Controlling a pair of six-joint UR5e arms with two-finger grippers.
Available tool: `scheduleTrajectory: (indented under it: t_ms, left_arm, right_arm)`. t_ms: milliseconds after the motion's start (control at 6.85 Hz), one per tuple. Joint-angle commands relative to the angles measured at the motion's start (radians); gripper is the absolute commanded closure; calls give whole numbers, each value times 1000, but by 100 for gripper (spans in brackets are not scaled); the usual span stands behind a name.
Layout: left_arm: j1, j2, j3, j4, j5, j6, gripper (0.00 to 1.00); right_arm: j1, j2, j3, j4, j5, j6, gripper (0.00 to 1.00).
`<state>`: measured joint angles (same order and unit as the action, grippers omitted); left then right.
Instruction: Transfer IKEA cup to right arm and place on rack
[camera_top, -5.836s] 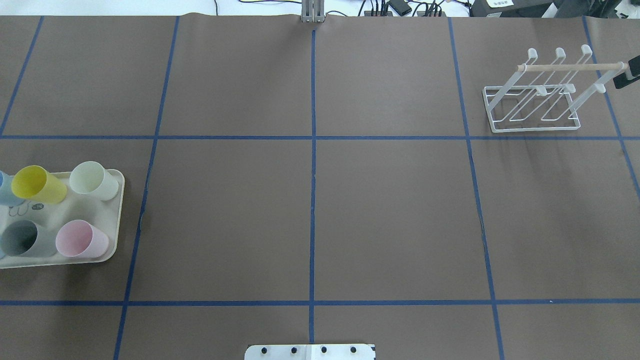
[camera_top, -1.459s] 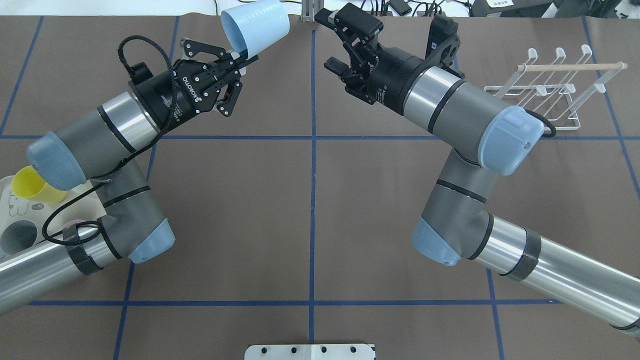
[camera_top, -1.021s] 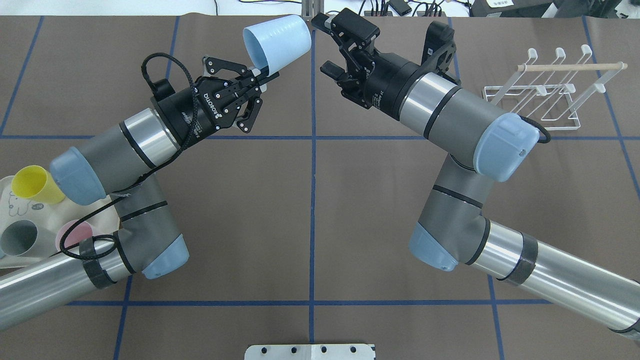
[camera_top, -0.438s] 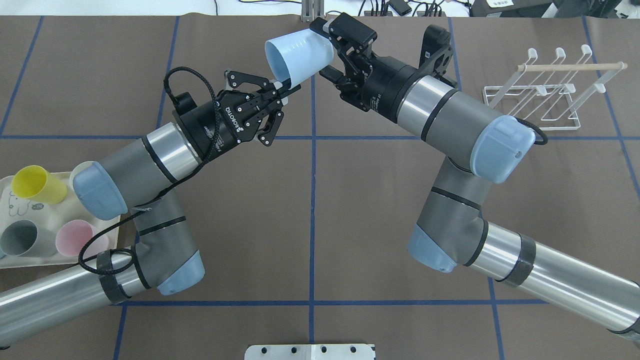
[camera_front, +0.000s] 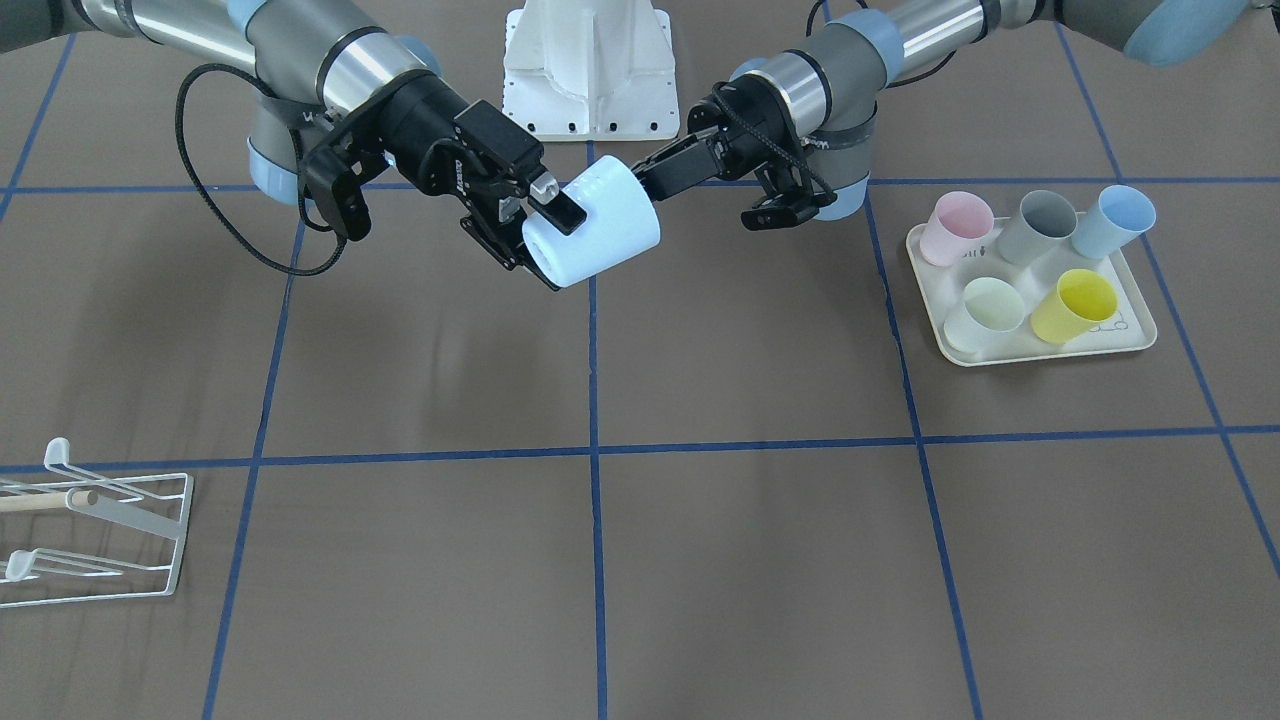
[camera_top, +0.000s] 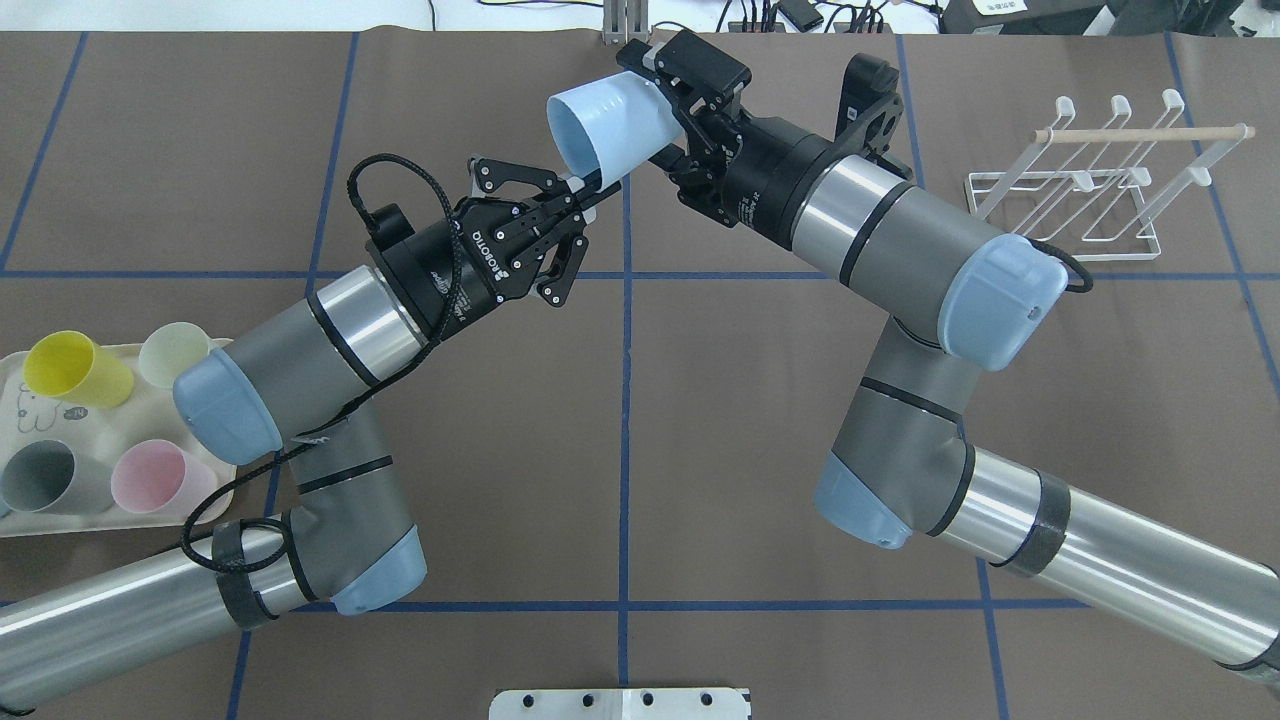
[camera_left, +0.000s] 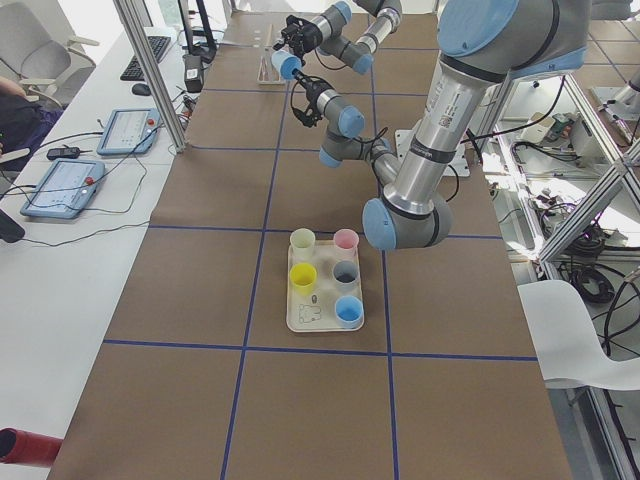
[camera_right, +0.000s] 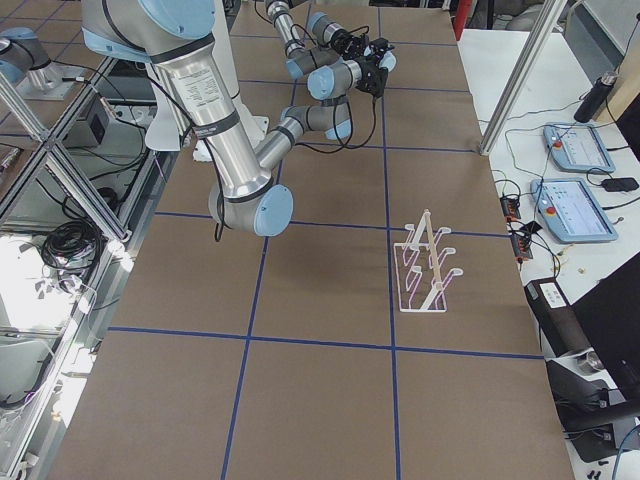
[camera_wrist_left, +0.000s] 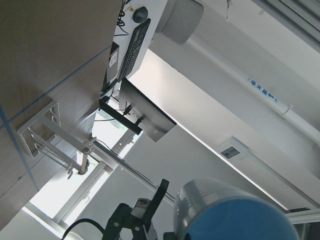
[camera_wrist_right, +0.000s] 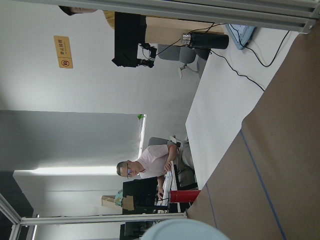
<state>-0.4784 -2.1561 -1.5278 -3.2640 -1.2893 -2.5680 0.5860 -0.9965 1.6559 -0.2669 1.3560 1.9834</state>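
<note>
Left claw (camera_top: 592, 187) pinches pale blue plastic cup (camera_top: 610, 120) by the rim; right claw (camera_top: 662, 108), spread around its base, could nudge it loose.

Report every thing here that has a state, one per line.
Blue cup, in the air, lying sideways.
Left gripper, jaws shut on the cup's rim.
Right gripper, jaws open around the cup's base.
Rack, standing empty.
Tray, holding five upright cups.
</note>
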Motion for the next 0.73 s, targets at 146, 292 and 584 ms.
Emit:
scheduleTrajectory:
  t_ms: [146,292,584]
  left_arm:
    - [4,-5,9,1,5,0,100]
    - [4,-17,21,1,5,2,100]
    - [4,-24,31,1,4,2,100]
  right_arm:
    - [-8,-1,-1,0,2,0,0]
    - [-8,-1,-1,2,2,0,1]
    - [-8,-1,-1,2,2,0,1]
